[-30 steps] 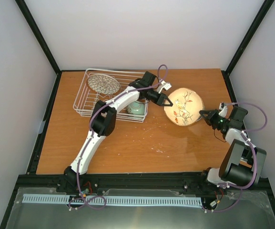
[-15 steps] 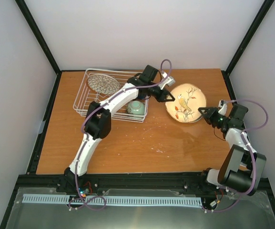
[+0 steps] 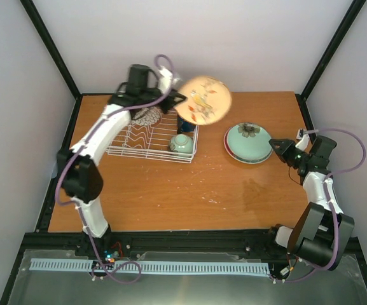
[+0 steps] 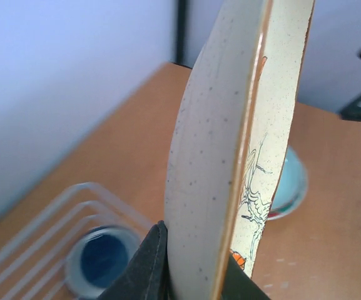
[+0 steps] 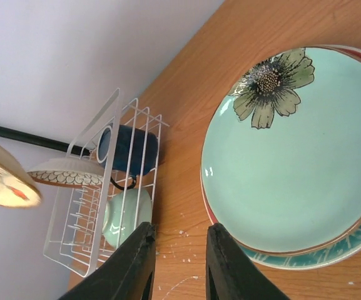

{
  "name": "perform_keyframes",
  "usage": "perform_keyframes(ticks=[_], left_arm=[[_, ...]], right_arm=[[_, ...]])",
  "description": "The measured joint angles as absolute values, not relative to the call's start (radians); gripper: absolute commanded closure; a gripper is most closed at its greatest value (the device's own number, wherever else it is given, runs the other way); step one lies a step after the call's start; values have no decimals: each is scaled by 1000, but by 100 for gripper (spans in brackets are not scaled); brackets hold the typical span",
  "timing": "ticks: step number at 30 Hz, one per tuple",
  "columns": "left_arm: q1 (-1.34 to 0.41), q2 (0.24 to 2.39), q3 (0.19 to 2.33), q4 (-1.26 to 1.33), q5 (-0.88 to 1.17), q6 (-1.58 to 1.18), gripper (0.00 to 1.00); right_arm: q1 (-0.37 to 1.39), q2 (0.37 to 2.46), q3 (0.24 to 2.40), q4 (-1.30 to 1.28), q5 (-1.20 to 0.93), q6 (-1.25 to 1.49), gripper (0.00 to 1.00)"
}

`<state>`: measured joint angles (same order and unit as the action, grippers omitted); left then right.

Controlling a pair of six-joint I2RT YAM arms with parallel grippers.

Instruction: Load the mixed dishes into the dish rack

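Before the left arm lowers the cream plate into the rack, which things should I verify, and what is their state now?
1. Grip: left claw is shut on the rim of the cream floral plate, which is held on edge. Ok.
2. Plate over the dish rack: it hangs in the air near the right end. Cannot tell.
3. Free slots: white patterned bowl, dark blue mug and mint-green bowl fill the far and right parts. The wavy dividers nearer the arms look free. Ok.
4. Right claw: open beside the teal flower plate, away from the rack. Ok.
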<state>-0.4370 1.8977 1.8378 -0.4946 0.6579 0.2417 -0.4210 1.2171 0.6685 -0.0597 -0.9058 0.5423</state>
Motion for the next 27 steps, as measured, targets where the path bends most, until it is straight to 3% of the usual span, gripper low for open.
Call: perform_keyframes(ticks=[5,11,18,27], left_arm=[[-217,1699,1655,-343,687,308,99],[-14,1536,1413,-125,890,346,100],[139,1497,1245,46,1104,385,99],[265,1512,1211,144,1213,475,99]], right_arm=[[-421,1223,669,-71,-885,540,78],[-421,1250,665,-64,-878,542,78],[-421,1254,664,-63,-871,542,78],[-421,1289,663,-63,-869,546,79]])
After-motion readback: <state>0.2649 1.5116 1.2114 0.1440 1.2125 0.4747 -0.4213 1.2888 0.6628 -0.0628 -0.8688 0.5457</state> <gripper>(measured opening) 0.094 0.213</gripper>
